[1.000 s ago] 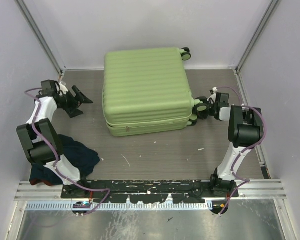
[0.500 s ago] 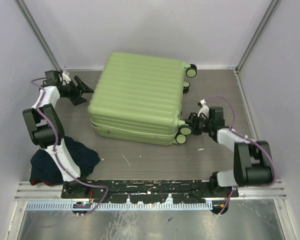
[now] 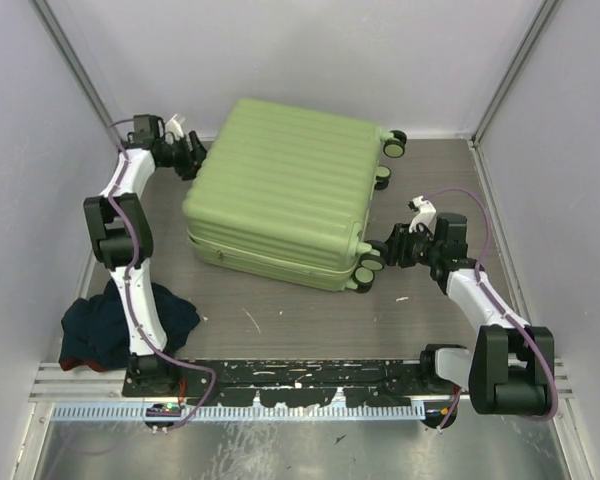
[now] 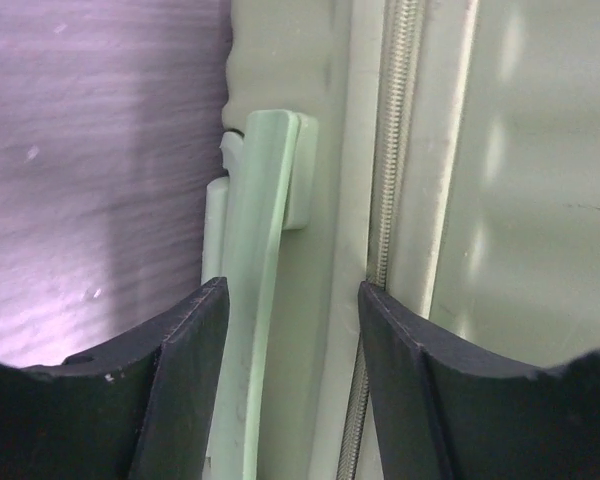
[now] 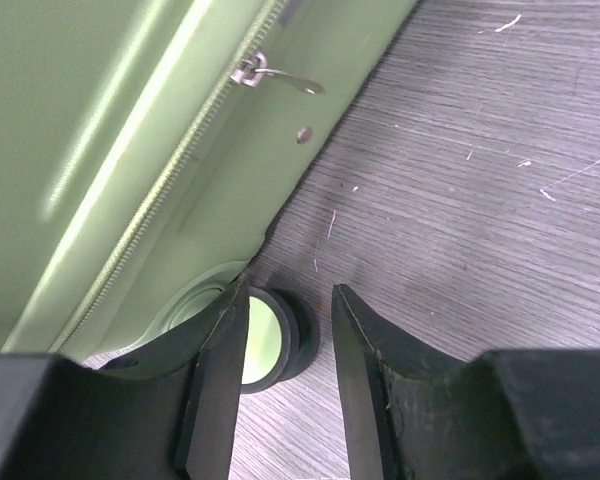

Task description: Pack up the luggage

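The luggage [image 3: 280,190], a light-green ribbed hard-shell suitcase, lies shut and flat on the table, turned at an angle. My left gripper [image 3: 193,153] is at its far left corner. In the left wrist view the left gripper [image 4: 292,330] is open, its jaws either side of the green handle [image 4: 260,260], next to the zipper [image 4: 390,180]. My right gripper [image 3: 385,255] is at the near right corner. In the right wrist view the right gripper [image 5: 290,300] is open, with a black wheel [image 5: 280,340] between its fingers. A zipper pull [image 5: 275,76] hangs on the side above.
A heap of dark blue clothes [image 3: 130,320] lies at the near left by the left arm's base. Two more wheels [image 3: 390,148] stick out at the suitcase's far right. Grey walls stand close on three sides. Wood-grain table [image 3: 310,320] shows in front.
The suitcase has turned and slid. My left gripper has moved up and right to the handle corner. My right arm has drawn back a little, following the near wheel.
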`<state>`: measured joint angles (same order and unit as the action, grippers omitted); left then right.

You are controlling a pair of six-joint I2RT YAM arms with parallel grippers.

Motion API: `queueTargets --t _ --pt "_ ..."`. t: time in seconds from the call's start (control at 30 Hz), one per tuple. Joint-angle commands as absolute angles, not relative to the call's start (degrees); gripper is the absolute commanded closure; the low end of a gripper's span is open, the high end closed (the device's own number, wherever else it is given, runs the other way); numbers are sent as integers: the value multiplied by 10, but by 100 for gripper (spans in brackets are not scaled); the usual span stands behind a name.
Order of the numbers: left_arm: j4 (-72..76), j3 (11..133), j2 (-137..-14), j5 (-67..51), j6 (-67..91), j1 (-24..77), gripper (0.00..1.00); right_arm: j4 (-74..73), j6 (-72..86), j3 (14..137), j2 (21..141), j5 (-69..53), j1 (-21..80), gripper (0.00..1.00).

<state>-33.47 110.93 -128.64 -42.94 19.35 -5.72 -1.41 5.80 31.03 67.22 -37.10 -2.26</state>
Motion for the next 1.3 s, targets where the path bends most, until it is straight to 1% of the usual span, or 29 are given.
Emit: queueTargets --t 0.0,0.1,0.17,0.23,0.3,0.37,0.43,0.53,0.6,0.63,0.73,0.83,0.93,1.03,1.13,1.27 --pt "-350 1173 -1338 -521 167 49 45 -33 -4 330 627 -368 -29 57" --pt "-386 1251 -1379 -514 144 72 46 -41 -28 324 603 -386 -29 58" --pt "-412 1317 -1405 -488 141 65 45 -37 -35 316 589 -403 -29 58" --pt "-413 1358 -1413 -460 148 37 41 -25 -36 307 578 -419 -28 58" --pt "-395 1361 -1390 -419 145 8 36 -11 -36 299 574 -432 -25 58" --pt "-384 1351 -1361 -388 143 -20 28 3 -34 294 572 -437 -18 58" --pt "-382 1327 -1326 -361 142 -48 22 25 -25 288 576 -438 -7 58" --pt "-390 1258 -1260 -316 132 -79 16 56 -14 285 586 -429 17 58" --pt "-398 1203 -1213 -286 124 -93 13 80 -5 285 593 -419 38 58" --pt "-398 1171 -1188 -269 124 -100 9 90 2 285 597 -415 48 58" --pt "-374 1065 -1097 -234 151 -125 1 120 19 288 614 -398 89 58" --pt "-343 975 -1023 -222 188 -155 2 151 33 300 639 -367 137 58" --pt "-347 923 -972 -211 185 -172 2 186 46 317 676 -347 183 57" --pt "-383 903 -948 -193 161 -175 2 224 59 340 727 -329 224 56" --pt "-409 892 -938 -170 169 -178 2 258 69 373 767 -306 263 54" --pt "-397 868 -917 -164 195 -187 2 263 67 398 769 -283 272 52"
